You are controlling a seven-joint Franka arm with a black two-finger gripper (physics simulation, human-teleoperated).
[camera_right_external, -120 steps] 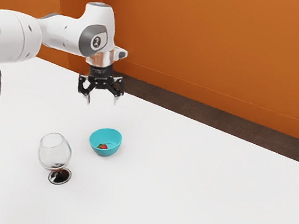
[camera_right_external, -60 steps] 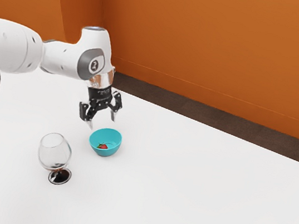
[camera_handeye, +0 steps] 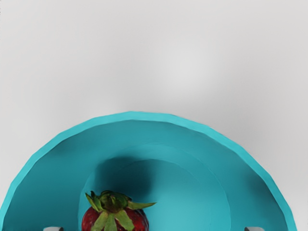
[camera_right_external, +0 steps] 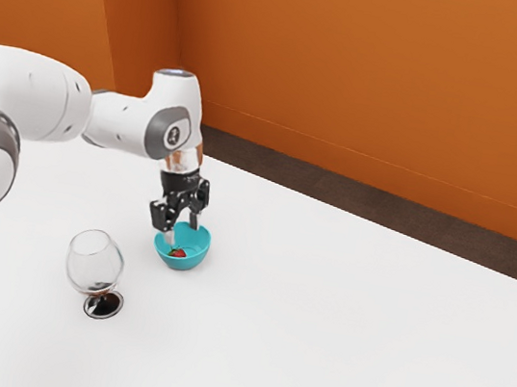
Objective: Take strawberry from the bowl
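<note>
Just below the hand lies the strawberry.

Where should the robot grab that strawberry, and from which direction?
I'd come from above, through the bowl's open top, since its wall surrounds the strawberry. Two opposite sides of the rounded red body look best, past the green leaves, which look thin and loose.

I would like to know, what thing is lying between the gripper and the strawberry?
Nothing that I can see: the wrist view looks onto the strawberry, uncovered inside the bowl; the exterior view has the open gripper over that bowl.
</note>
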